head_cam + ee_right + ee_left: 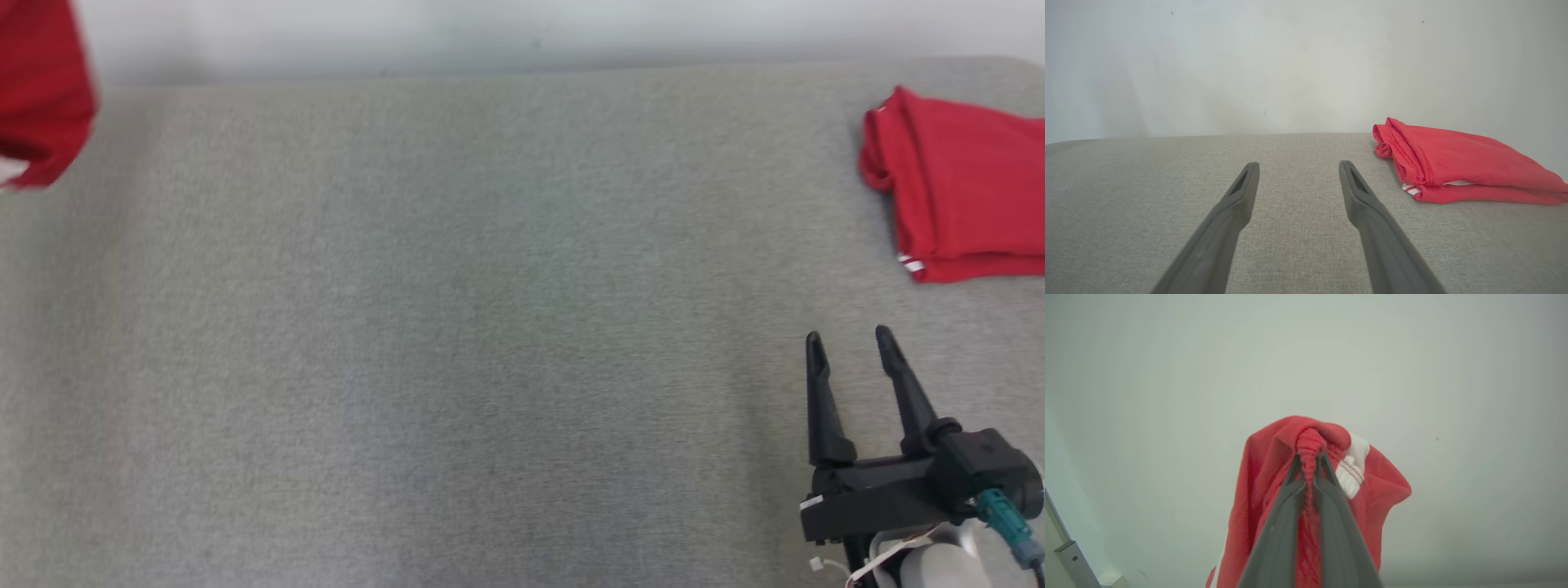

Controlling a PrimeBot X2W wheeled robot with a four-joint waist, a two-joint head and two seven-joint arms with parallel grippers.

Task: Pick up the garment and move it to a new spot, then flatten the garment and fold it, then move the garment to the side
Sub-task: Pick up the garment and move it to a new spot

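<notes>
Up at the left, the left gripper is clenched on a bunched red garment; the right gripper stands released over the grey worktop, near a folded red cloth.

Desk: covered in grey woven fabric; far right corner rounded; surface flat, with faint lighter and darker patches. Wall: pale and plain, meeting the desk's far edge; a few small dark specks noted in the right wrist view. Folded red garment: lying on the desk near its far right corner; layers stacked; white striped trim showing at the near corner. Metal bracket: grey, slanted, at the lower left of the left wrist view, against the wall.
</notes>
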